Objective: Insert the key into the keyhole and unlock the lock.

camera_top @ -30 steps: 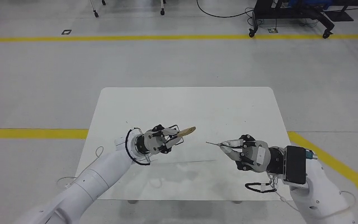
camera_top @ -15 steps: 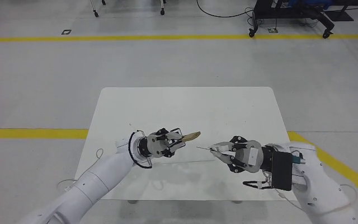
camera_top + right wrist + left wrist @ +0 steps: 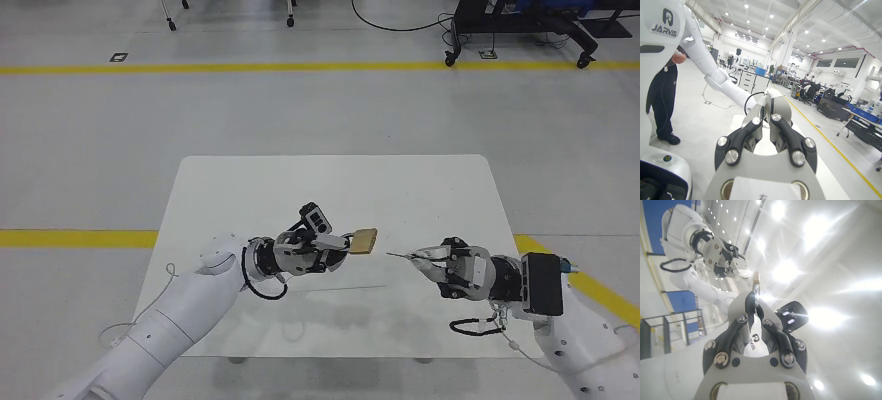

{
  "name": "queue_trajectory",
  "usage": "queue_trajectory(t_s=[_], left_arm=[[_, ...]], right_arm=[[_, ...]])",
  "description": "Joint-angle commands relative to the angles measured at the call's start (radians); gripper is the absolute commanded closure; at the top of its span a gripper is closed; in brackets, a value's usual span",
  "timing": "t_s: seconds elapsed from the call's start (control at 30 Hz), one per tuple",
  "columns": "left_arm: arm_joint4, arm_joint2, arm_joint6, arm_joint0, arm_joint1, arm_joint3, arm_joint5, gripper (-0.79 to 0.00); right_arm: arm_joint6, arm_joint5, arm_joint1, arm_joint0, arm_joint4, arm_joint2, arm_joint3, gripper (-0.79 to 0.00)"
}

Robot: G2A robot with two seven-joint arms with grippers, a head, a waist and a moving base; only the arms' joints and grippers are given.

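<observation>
A brass padlock (image 3: 363, 240) hangs in the air over the middle of the white table (image 3: 420, 190), and my left gripper (image 3: 340, 243) is shut on its silver shackle. In the left wrist view the lock (image 3: 756, 277) sticks out past the closed fingertips (image 3: 750, 302). A short gap to the lock's right, my right gripper (image 3: 425, 258) is shut on a thin metal key (image 3: 400, 254), whose tip points at the lock. My right gripper (image 3: 767, 102) has its fingers pressed together in its own view, where the key is hidden.
The tabletop carries nothing besides the shadows of both arms. A yellow floor line (image 3: 80, 238) runs past both sides of the table. A wheeled cart (image 3: 520, 30) stands far back right.
My left gripper has moved right and turned, so the lock's broad face now shows from above. My right gripper came left with the key, then drew back to the right.
</observation>
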Motion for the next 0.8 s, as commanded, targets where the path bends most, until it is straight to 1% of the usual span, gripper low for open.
queue_trajectory(t_s=[0.0, 0.1, 0.13, 0.23, 0.3, 0.37, 0.47, 0.53, 0.6, 0.7, 0.77], left_arm=[[0.082, -0.007, 0.055, 0.005, -0.003, -0.021, -0.087, 0.0], [0.17, -0.023, 0.116, 0.015, -0.006, -0.047, -0.182, 0.0], [0.204, -0.028, 0.138, 0.018, -0.007, -0.053, -0.21, 0.0], [0.273, -0.04, 0.18, 0.032, -0.01, -0.077, -0.265, 0.0], [0.31, -0.051, 0.196, 0.04, -0.01, -0.089, -0.288, 0.0], [0.354, -0.064, 0.219, 0.049, -0.01, -0.102, -0.316, 0.0], [0.427, -0.092, 0.272, 0.07, -0.008, -0.126, -0.384, 0.0], [0.472, -0.104, 0.288, 0.079, -0.007, -0.138, -0.402, 0.0], [0.519, -0.113, 0.301, 0.089, -0.005, -0.152, -0.409, 0.0], [0.597, -0.122, 0.322, 0.1, -0.003, -0.172, -0.417, 0.0], [0.633, -0.127, 0.339, 0.107, -0.004, -0.187, -0.417, 0.0]], right_arm=[[-0.009, 0.0, 0.005, 0.001, 0.078, -0.018, 0.018, 0.0], [-0.061, 0.0, 0.012, 0.002, 0.223, -0.051, 0.039, 0.0], [-0.061, 0.0, 0.014, 0.003, 0.269, -0.057, 0.051, 0.0], [-0.053, 0.0, 0.02, 0.0, 0.342, -0.067, 0.106, 0.0], [-0.024, 0.0, 0.023, -0.001, 0.358, -0.073, 0.117, 0.0], [-0.024, 0.0, 0.023, -0.001, 0.358, -0.073, 0.117, 0.0], [-0.024, 0.0, 0.023, -0.001, 0.358, -0.073, 0.117, 0.0], [-0.024, 0.0, 0.023, -0.001, 0.358, -0.073, 0.117, 0.0], [-0.008, 0.031, 0.019, -0.013, 0.397, -0.075, 0.12, 0.0], [0.056, 0.083, 0.011, -0.021, 0.46, -0.084, 0.124, 0.0], [0.109, 0.099, 0.004, -0.019, 0.495, -0.107, 0.124, 0.0]])
